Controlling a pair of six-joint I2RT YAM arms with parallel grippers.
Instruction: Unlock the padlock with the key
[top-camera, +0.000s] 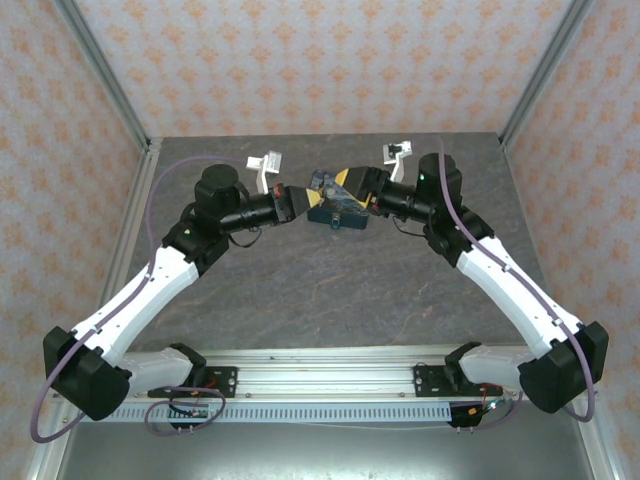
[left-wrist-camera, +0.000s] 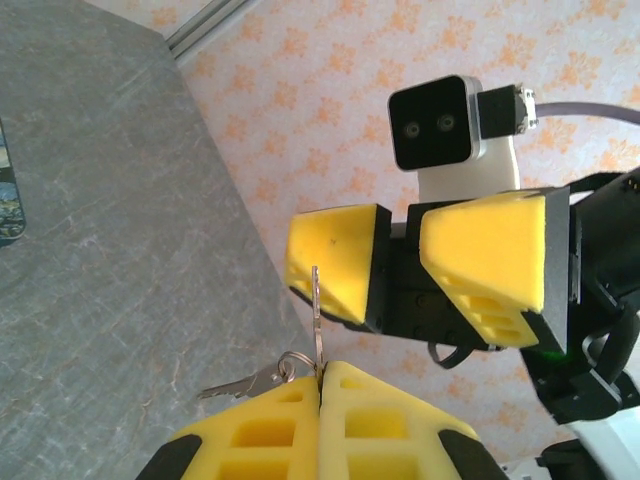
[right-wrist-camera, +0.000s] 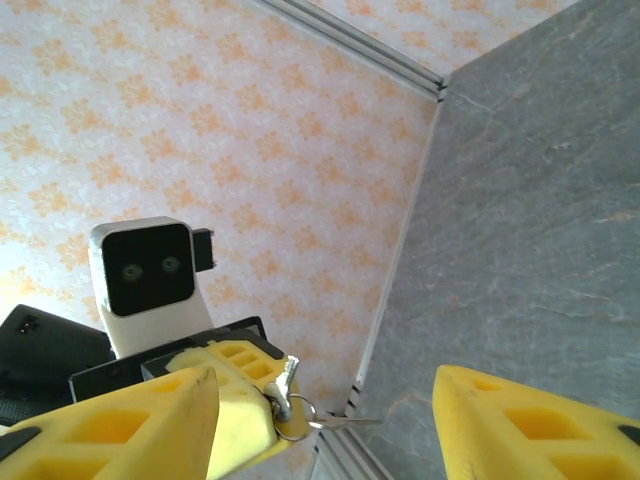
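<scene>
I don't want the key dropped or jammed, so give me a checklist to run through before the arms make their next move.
1. Grip: ok. Left end effector is shut on the key, blade sticking out past the fingertips.
2. Key ring and spare key clear of the blade: ok, hanging to one side.
3. Right end effector released: ok, jaws apart, gripping nothing.
4. Key tip clear of the right fingers: cannot tell; they overlap in the left wrist view.
5. Padlock placed and steadied for insertion: cannot tell.
</scene>
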